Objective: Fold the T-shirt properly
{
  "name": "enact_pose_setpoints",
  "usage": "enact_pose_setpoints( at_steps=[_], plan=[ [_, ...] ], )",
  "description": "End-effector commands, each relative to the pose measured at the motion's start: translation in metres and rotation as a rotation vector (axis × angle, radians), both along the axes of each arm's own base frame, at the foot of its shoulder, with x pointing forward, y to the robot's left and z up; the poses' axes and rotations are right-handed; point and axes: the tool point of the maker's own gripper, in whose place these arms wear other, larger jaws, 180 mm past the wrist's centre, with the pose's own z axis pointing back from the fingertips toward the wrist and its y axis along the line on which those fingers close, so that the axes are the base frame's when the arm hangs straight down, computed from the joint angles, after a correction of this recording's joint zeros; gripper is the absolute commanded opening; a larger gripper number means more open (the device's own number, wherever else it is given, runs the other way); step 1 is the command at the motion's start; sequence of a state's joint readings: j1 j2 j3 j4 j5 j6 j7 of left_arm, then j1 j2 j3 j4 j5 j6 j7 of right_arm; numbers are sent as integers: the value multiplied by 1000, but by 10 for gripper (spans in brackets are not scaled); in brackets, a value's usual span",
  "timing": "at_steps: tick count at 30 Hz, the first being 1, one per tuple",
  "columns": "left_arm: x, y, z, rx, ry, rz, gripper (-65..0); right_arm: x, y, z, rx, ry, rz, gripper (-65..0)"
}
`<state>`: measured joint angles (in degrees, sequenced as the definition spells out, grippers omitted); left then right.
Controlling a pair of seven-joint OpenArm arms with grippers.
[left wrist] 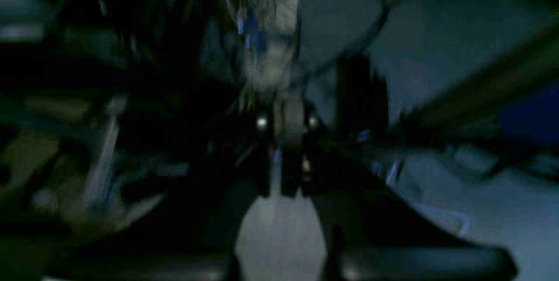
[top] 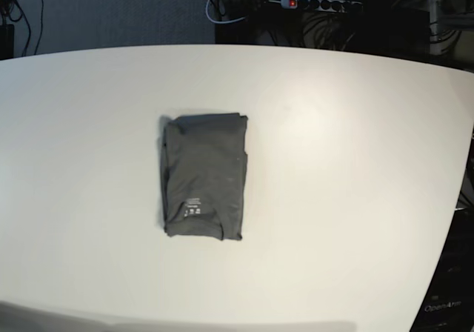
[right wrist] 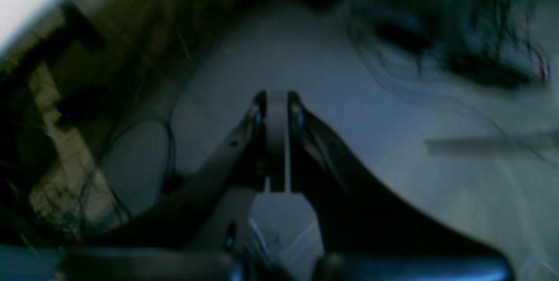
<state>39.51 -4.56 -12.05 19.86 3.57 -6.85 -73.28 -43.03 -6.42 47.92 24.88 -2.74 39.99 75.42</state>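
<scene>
Up close, my left wrist camera gave me a dark, smeared picture: the left claw (left wrist: 288, 141) was clenched, its tips pressed together on nothing, with blurred clutter and cables behind it.

On the right wrist camera, also soft and dim, the right claw (right wrist: 276, 141) was likewise clenched and empty, its two fingers (right wrist: 255, 141) meeting over a pale surface I could not place, with tangled wires (right wrist: 480, 32) in the upper right corner of the shot.

From the base camera I saw neither claw. On it the T-shirt (top: 204, 175) lay folded into a neat upright rectangle on the white table (top: 355, 161), left of the table's middle and well apart from every edge. Its small white neck label (top: 192, 205) showed near the end closest to me. A power strip (top: 315, 4) sat beyond the far edge.
</scene>
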Motion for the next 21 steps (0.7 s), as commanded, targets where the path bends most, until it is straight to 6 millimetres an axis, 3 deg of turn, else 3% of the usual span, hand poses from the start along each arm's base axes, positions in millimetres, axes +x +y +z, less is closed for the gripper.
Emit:
enact_pose_setpoints(
  at_steps=[1,5,6,9,11,14,18,21],
  plan=[
    [-11,7,2,15,16,7,-614,-18,-12,8,-27,22,-30,-637],
    [-29,3,-31,-12,183,47,-613,-28,-7,-38,151,151,-42,-637],
    [-14,10,-39,-6,189,41,-613,-22,-1,-56,231,195,-16,-638],
    [44,19,-65,-9,184,38,-613,32,-19,-90,325,257,179,-641],
    [73,21,-82,-23,228,45,-613,65,-17,-111,394,319,311,-638],
    [98,16,-109,-44,377,-21,-613,84,12,-140,544,465,458,-637],
    [115,-4,-135,-43,590,-189,-613,73,77,-165,741,708,669,-637],
    [115,-8,-142,-29,694,-242,-613,43,95,-181,695,983,761,-635]
  ],
)
